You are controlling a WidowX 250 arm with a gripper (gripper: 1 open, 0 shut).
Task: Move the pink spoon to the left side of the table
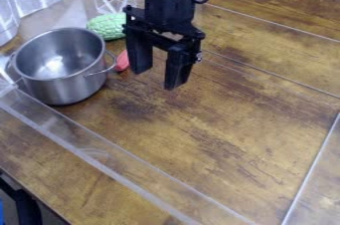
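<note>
On my brown surface (pixel 220 154), the pot (pixel 59 66) sits near the left edge, the green scrubber (pixel 105 27) and pink spoon (pixel 123 60) just beside it.

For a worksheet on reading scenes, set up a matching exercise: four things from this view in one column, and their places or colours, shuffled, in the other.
Things
1. Metal pot
2. Scrubber
3. Spoon handle
4. Table

Descriptions
A. Pinkish red, partly hidden between the pot and the gripper
B. Brown wood, under everything
C. Green, behind the pot
D. Silvery, with side handles, nearest the left edge of the picture

Right pairs: 1-D, 2-C, 3-A, 4-B
</note>
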